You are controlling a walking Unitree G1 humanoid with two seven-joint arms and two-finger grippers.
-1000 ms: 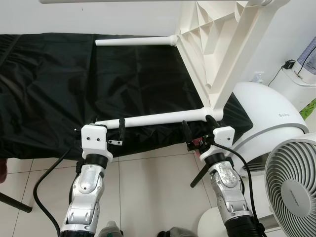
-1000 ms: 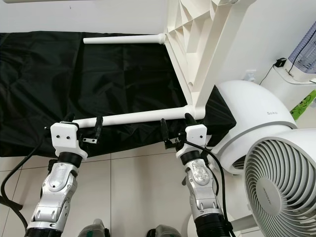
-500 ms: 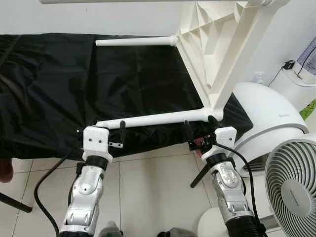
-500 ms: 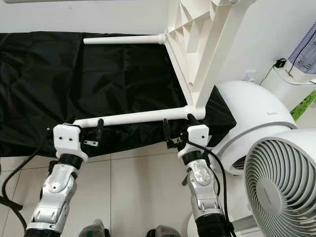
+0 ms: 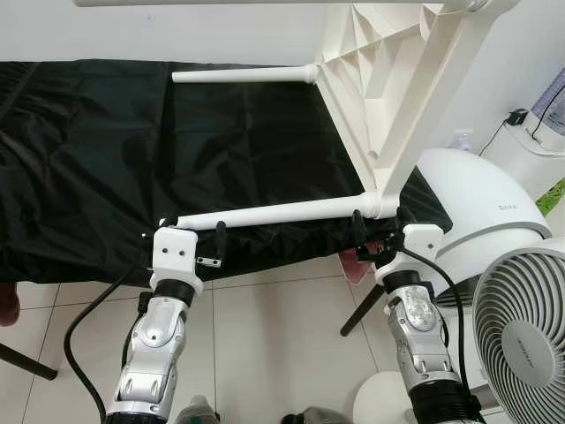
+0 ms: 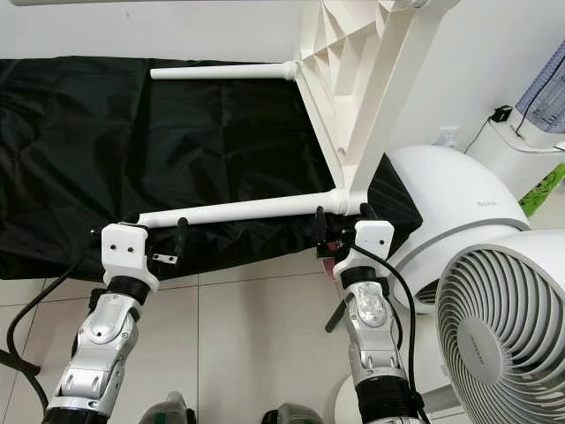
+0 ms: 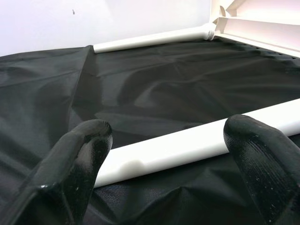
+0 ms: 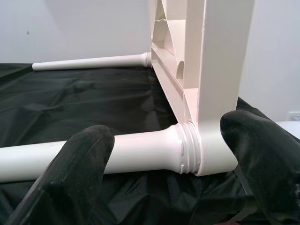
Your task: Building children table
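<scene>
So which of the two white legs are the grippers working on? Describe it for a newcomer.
Find the white tabletop standing on edge over the black cloth. Two legs stick out sideways; it's the nearer leg, at the cloth's front edge, with both grippers' open fingers at it.

Black sheet spread wide across the far left, creased, its near edge hanging over pale floor tiles. White domed appliance at right, just beyond a white fan with round grille at near right. Black cable loops over the tiles near left. White wall behind.
</scene>
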